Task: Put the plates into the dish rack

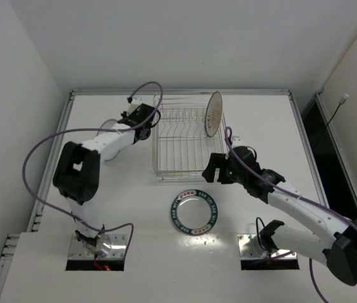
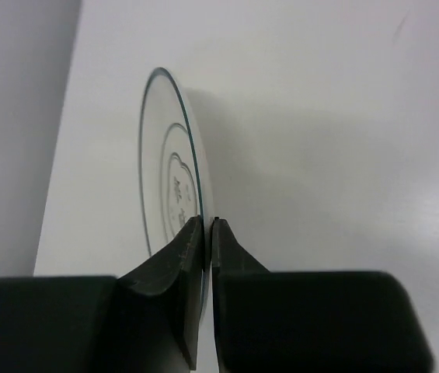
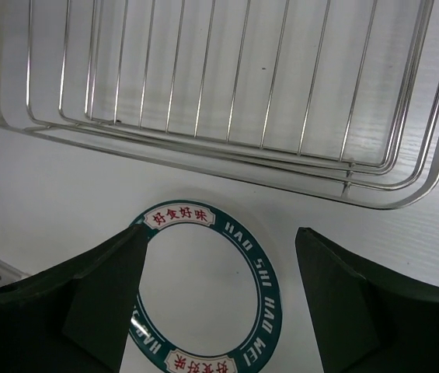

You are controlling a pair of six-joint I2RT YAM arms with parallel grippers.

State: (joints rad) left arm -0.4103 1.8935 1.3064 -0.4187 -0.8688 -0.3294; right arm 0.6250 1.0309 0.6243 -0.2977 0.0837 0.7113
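Starting at your left gripper (image 2: 206,229): in the left wrist view its two dark fingers are pinched together on the near rim of the plain whitish round plate (image 2: 165,171), so I judge the step in hand to be the pickup of this plate. The plate shows as a narrow ellipse, seen almost edge-on. Its long line runs up and down the frame and its upper face is turned toward the left edge. You cannot tell from this view whether it rests on the white table (image 2: 320,116) or is just clear of it. From above, a pale curve of it (image 1: 107,125) shows in the left half of the frame, beside the left forearm and just left of the rectangular silver wire dish rack (image 1: 155,145). Your next move likely calls for a lift, a carry rightward over the rack's wall, and a slot between the prongs, with the plate stood on edge. The pinch is only at the rim, so it may swing. The white plate with orange radiating stripes (image 1: 213,113) stands tilted at the rack's upper right corner. Your right gripper (image 3: 221,241) hangs with its jaws spread wide and nothing between them. It is over the rack's lower right corner, near the flat, face-up plate with the dark teal lettered rim (image 3: 203,295), which lies lower centre, just below the rack.
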